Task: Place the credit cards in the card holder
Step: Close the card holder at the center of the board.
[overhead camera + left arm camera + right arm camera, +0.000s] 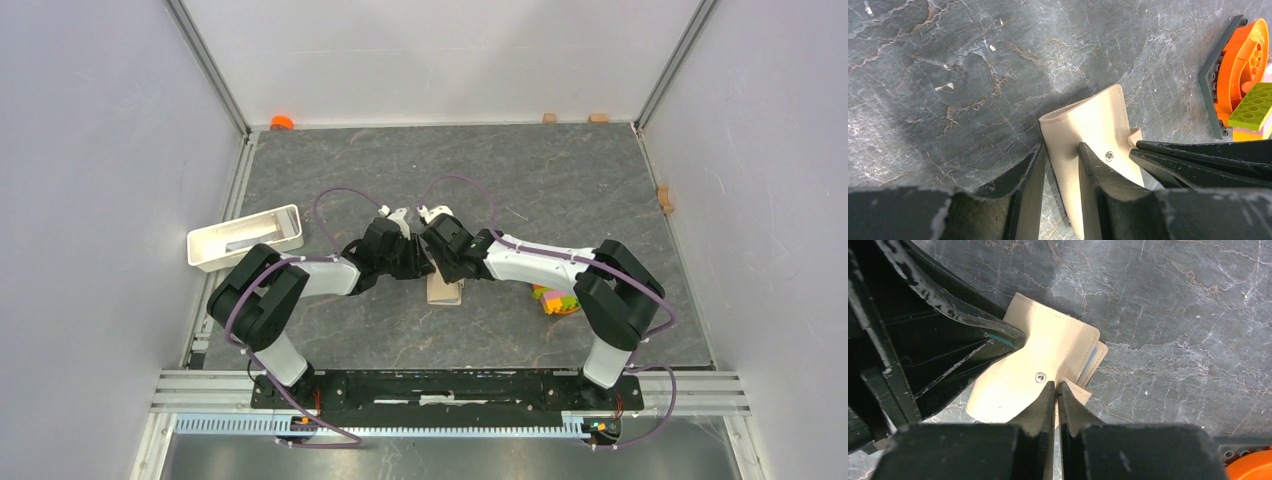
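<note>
The beige card holder (447, 293) lies mid-table under both wrists. In the left wrist view my left gripper (1060, 150) straddles the folded side of the card holder (1098, 120), one finger on its cover and one at its edge, closed on it. In the right wrist view my right gripper (1056, 384) is shut on the snap tab beside the metal stud (1040, 377) of the card holder (1048, 350). A blue strip (1091, 360) shows at its open edge; I cannot tell if it is a card or a pocket. No other credit cards are in view.
A white tray (245, 238) stands at the left. Coloured toy bricks (555, 300) lie right of the card holder and also show in the left wrist view (1243, 75). An orange object (282, 122) and small wooden blocks (549, 117) sit by the far wall.
</note>
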{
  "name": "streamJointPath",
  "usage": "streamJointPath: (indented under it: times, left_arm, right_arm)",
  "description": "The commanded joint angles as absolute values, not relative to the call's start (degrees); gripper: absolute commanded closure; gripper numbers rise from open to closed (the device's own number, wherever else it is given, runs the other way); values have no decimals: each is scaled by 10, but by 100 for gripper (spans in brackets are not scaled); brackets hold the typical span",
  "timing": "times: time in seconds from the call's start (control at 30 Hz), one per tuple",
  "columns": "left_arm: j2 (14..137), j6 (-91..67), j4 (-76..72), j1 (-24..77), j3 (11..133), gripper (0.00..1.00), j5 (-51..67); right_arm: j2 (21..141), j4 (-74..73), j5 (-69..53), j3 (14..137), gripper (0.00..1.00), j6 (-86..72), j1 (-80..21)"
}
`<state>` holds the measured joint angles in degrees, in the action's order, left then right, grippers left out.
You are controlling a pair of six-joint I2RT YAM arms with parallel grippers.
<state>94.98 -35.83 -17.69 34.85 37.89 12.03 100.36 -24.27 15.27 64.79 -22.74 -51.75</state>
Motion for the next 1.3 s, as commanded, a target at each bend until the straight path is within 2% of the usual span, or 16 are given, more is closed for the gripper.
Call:
streamJointPath:
  times: [0.0,0.13,0.17,0.2,0.6,1.27]
  left_arm:
    - [938,-323,-143,350,378,62,97]
    - [939,-323,-142,351,378,63,97]
    - [939,-323,-141,351,379,63,97]
    - [939,-323,-141,351,379,63,97]
    - [943,-330,-140,355,379,65,100]
    - [949,-331,-137,355,382,68,101]
  right_arm:
    - [994,-245,174,668,93,-238,-518]
    - [985,-245,165,670,93,-241,-518]
    - [982,-244,164,670,99,-240,-518]
    - [980,-243,163,669,100,-242,-518]
    - [980,-168,147,620,100,-258,-518]
    - [1011,-132,108,596,100,-269,-517]
